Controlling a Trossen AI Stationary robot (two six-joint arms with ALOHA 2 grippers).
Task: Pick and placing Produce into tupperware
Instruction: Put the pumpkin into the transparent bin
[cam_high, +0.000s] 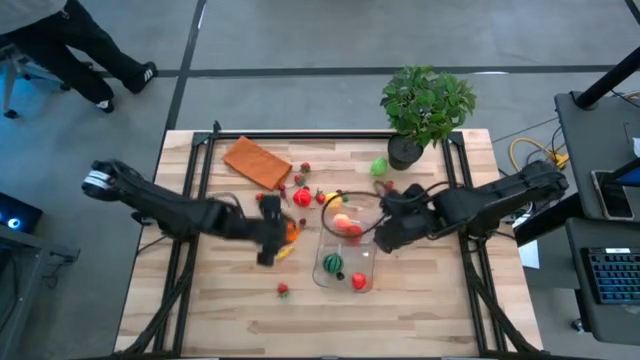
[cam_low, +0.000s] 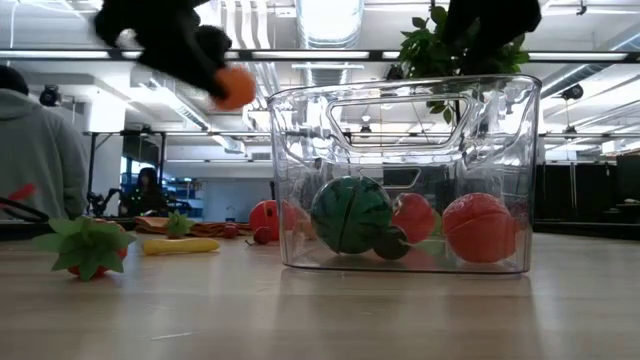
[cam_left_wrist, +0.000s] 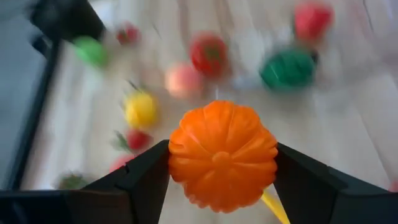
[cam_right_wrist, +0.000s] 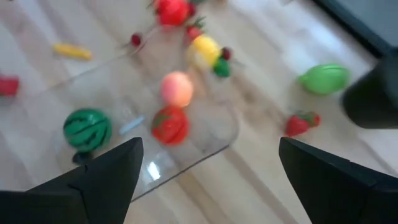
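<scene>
Carrying pumpkin (cam_left_wrist: 222, 155) to tub (cam_high: 347, 262)

Left gripper (cam_left_wrist: 221, 177) clamps its ribbed sides at 3 and 9 o'clock; light, rigid, likely slippery. Right gripper (cam_right_wrist: 208, 171) wide.

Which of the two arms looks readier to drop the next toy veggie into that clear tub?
The left. Its gripper already holds the orange pumpkin between its fingers, lifted off the table beside the tupperware. The right gripper, at the tub's other side, is open and empty.

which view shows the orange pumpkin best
The left wrist view: the orange pumpkin is large near the middle of the frame, clamped between the left gripper fingers. The low view shows it lifted off the table; the high view only a sliver; the right wrist view misses it.
</scene>
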